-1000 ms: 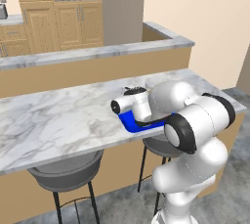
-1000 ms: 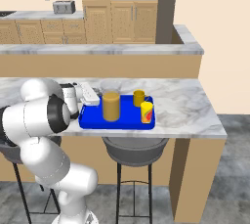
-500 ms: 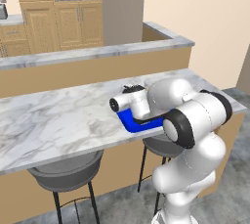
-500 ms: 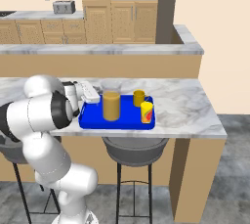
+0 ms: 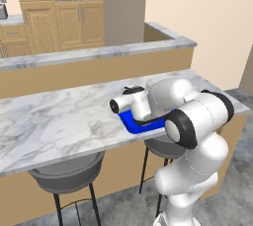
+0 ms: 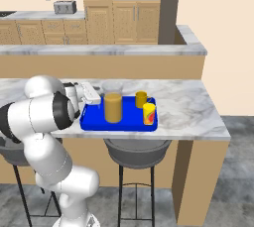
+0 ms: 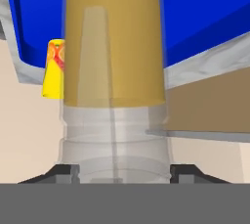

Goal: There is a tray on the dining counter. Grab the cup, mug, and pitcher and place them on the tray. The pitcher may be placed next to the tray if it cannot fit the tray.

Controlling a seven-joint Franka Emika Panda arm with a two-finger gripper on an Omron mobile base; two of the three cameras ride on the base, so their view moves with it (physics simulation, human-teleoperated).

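The blue tray (image 6: 89, 122) lies on the marble dining counter (image 6: 183, 107). On it stand the clear pitcher (image 6: 113, 104) with orange juice, the small yellow mug (image 6: 141, 98) behind, and the yellow pictured cup (image 6: 149, 113) at the right. My gripper (image 6: 100, 97) reaches in from the left at the pitcher's upper part. Up close, the pitcher (image 7: 114, 47) stands between the two spread fingertips of the gripper (image 7: 124, 171), which looks open. The cup (image 7: 52, 69) and the tray (image 7: 205, 8) show behind it. My arm covers little of the tray (image 5: 129, 122) from the left.
Two grey stools (image 6: 136, 149) (image 5: 66, 175) stand under the counter's front edge. A raised marble ledge (image 6: 99, 50) runs behind the counter. The counter ends at the right (image 6: 223, 134). Bare marble (image 5: 59, 121) stretches left of the tray.
The jaws have spread apart around the pitcher's top. The pitcher, cup and mug stand on the tray as before.
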